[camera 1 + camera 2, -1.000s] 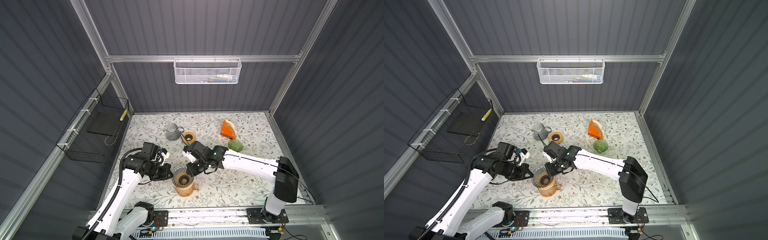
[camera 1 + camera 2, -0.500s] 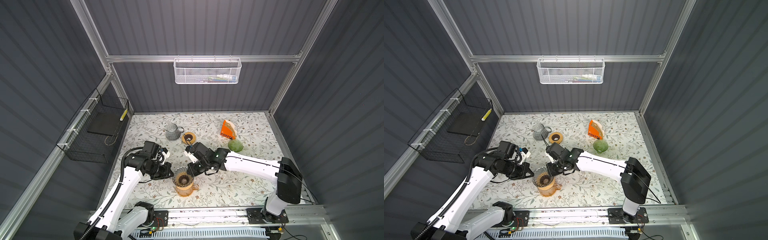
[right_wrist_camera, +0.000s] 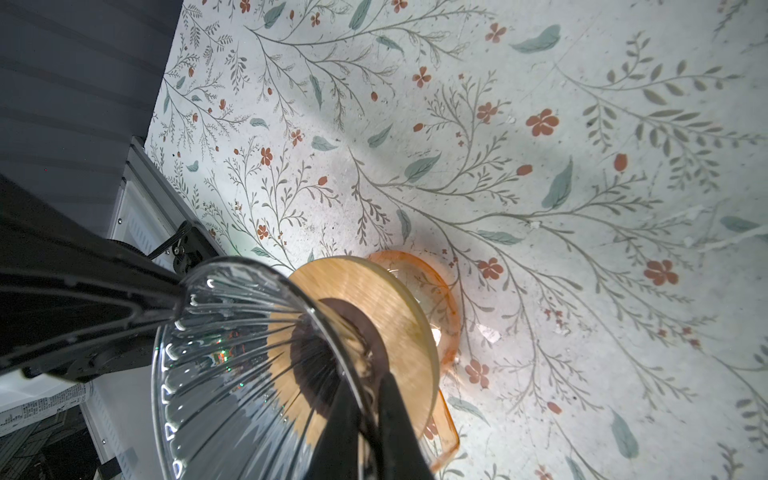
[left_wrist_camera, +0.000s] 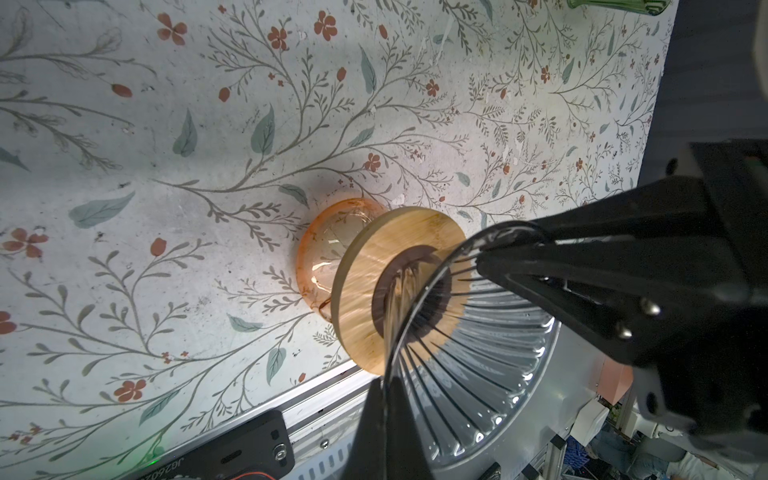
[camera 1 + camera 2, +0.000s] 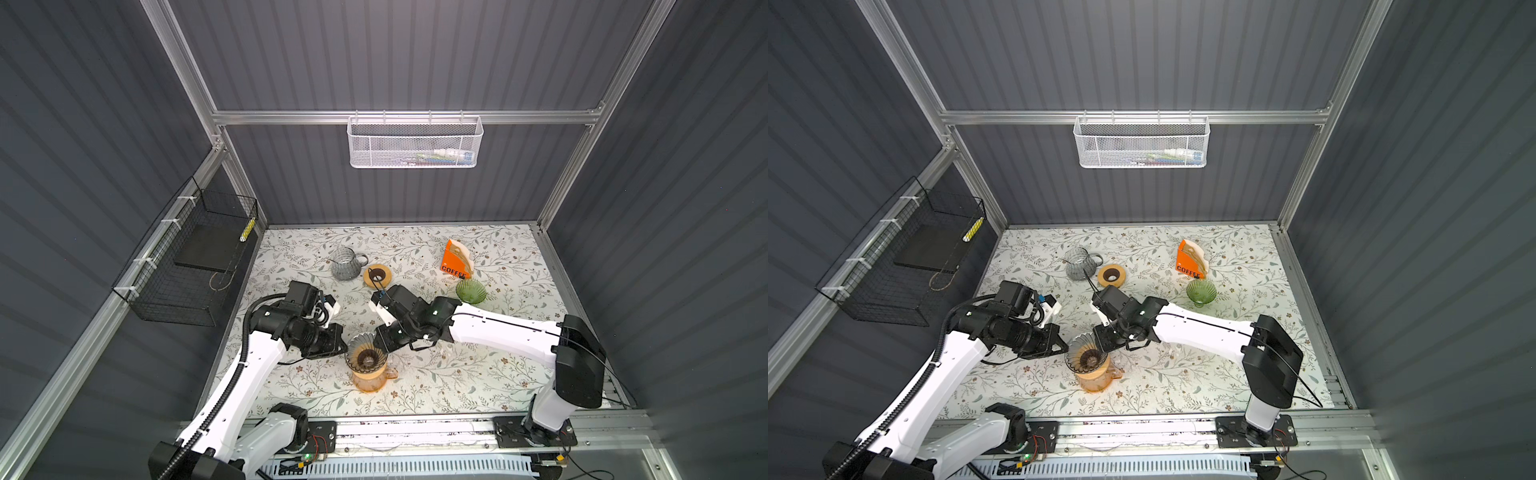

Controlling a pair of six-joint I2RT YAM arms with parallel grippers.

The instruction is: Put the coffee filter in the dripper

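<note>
In both top views, locate the dripper [image 5: 365,357] seated on the orange server [image 5: 372,381] close to the near edge of the tabletop [image 5: 498,374], left of centre. The left gripper [image 5: 343,348] and the right gripper [image 5: 379,341] meet its rim from opposite sides. The coffee filter [image 5: 460,249] stands in the orange holder [image 5: 452,266] toward the far edge, right of centre, well apart from both grippers. In the left wrist view, confirm that the left fingers [image 4: 370,436] are clamped on the glass rim. The cone is empty and rests on its wooden collar [image 4: 361,274] over the server. In the right wrist view, confirm that the right fingers [image 3: 340,428] pinch the opposite rim in the same way, with no paper between them. Judge the step in hand as steadying the dripper on the server; the filter pick-up is not yet begun. For the next move, release one gripper, most likely the right, which is nearer the holder. Lift it clear without tipping the cone, carry it to the holder, and take a single filter by its upper edge.
</note>
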